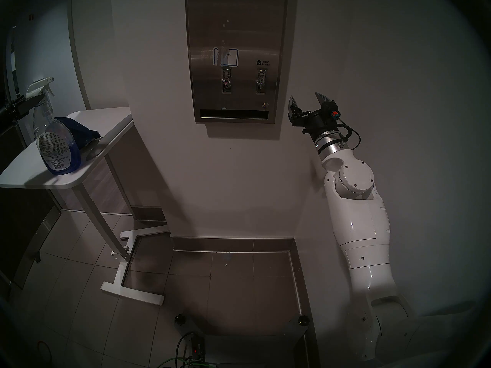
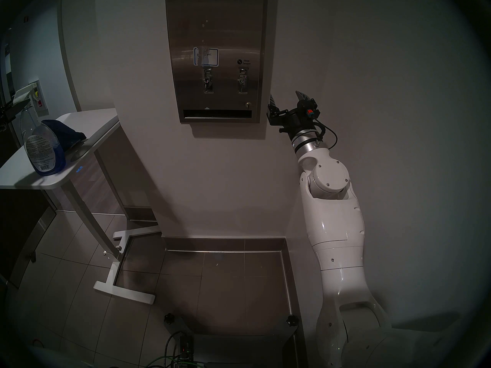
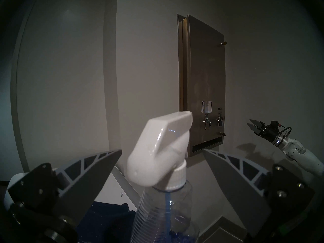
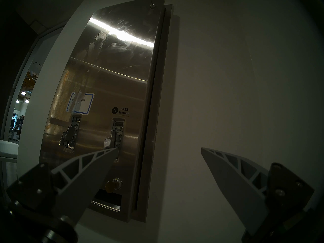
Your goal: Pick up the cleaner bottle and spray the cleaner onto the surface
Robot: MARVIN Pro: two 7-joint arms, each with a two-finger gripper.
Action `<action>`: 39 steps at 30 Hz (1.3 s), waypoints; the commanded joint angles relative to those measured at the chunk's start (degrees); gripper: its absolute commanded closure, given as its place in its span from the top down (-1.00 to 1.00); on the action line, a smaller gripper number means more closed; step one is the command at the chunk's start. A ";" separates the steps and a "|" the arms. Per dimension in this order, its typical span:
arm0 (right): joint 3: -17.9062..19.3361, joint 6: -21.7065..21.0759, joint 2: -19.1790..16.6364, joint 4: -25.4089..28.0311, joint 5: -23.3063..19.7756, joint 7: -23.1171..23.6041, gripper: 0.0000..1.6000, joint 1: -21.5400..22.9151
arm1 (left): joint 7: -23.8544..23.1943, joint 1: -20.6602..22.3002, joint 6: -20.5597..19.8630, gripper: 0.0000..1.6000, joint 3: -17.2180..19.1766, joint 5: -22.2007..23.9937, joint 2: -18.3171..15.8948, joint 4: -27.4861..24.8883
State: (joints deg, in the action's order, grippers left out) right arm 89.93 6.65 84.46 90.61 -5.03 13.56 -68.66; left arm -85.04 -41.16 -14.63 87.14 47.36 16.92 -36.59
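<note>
The cleaner bottle (image 1: 57,144) stands upright near the front edge of a white table (image 1: 24,176). It is clear plastic with a white trigger head (image 3: 163,149) and a printed label. The cleaner (image 1: 75,153) shows as blue liquid low in the bottle. My left gripper (image 3: 162,150) is open, one finger on each side of the bottle's head and neck, not touching. The surface (image 1: 235,27) is a tall steel dispenser panel on the wall, with a whitish streak over its blue-bordered sticker (image 4: 82,104). My right gripper (image 1: 304,96) is open and empty just right of the panel's lower edge.
A dark blue cloth (image 1: 79,131) lies on the table behind the bottle. The table's white legs and foot (image 1: 132,295) stand on the tiled floor. The panel has two levers (image 4: 112,141) and a key lock (image 4: 112,184). My base and cables (image 1: 196,351) are at the bottom.
</note>
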 commanded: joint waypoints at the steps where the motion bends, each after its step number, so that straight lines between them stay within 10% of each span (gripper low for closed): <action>1: -0.08 0.53 0.03 2.03 -0.06 0.16 1.00 1.76 | 0.04 3.09 -2.11 1.00 -0.96 0.97 -1.19 -0.15; 39: -0.08 0.53 0.04 1.80 -0.06 0.09 1.00 1.75 | 0.04 2.90 -11.11 1.00 -8.26 2.81 0.84 1.39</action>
State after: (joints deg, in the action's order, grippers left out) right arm 89.93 6.65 84.45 90.54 -5.03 13.52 -68.66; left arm -80.92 -39.47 -24.74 79.21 48.75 17.60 -34.52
